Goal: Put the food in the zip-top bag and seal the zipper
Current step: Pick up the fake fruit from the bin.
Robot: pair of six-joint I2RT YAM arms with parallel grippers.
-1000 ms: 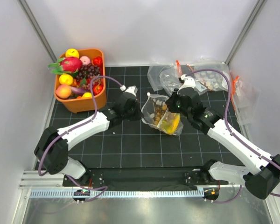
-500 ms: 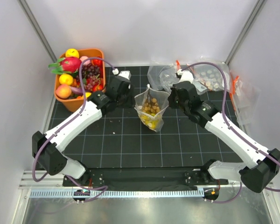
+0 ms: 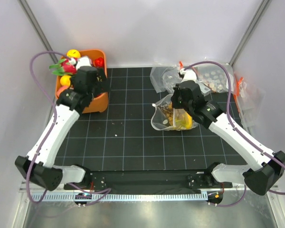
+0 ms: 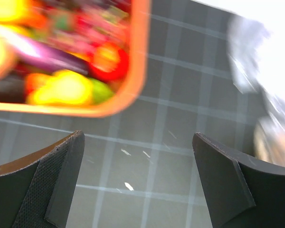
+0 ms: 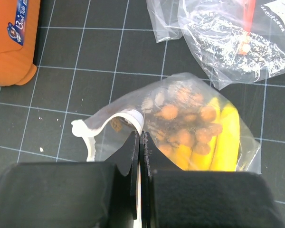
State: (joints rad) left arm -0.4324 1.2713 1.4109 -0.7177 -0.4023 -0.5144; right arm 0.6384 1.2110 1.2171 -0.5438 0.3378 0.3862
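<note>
The zip-top bag (image 3: 162, 121) hangs over the black gridded mat, with its mouth curling open to the left. Inside it are the yellow banana bunch (image 5: 224, 137) and the cluster of brown balls (image 5: 185, 124). My right gripper (image 3: 178, 109) is shut on the bag's upper edge, and its jaws (image 5: 141, 137) pinch the white zipper strip (image 5: 111, 119). My left gripper (image 3: 96, 84) hovers open and empty at the near right rim of the orange basket (image 3: 96, 102). In the left wrist view its fingers (image 4: 61, 183) stand wide apart over bare mat.
The orange basket (image 4: 135, 71) at the back left holds several toy fruits, among them a magenta dragon fruit (image 3: 64, 67). Spare clear bags (image 3: 213, 80) lie at the back right, also seen in the right wrist view (image 5: 228, 40). White walls and metal posts enclose the mat.
My left gripper opened, let go of the bag and swung left to the basket. The bag, held up between both grippers before, now hangs over the mat, held by the right gripper alone.
</note>
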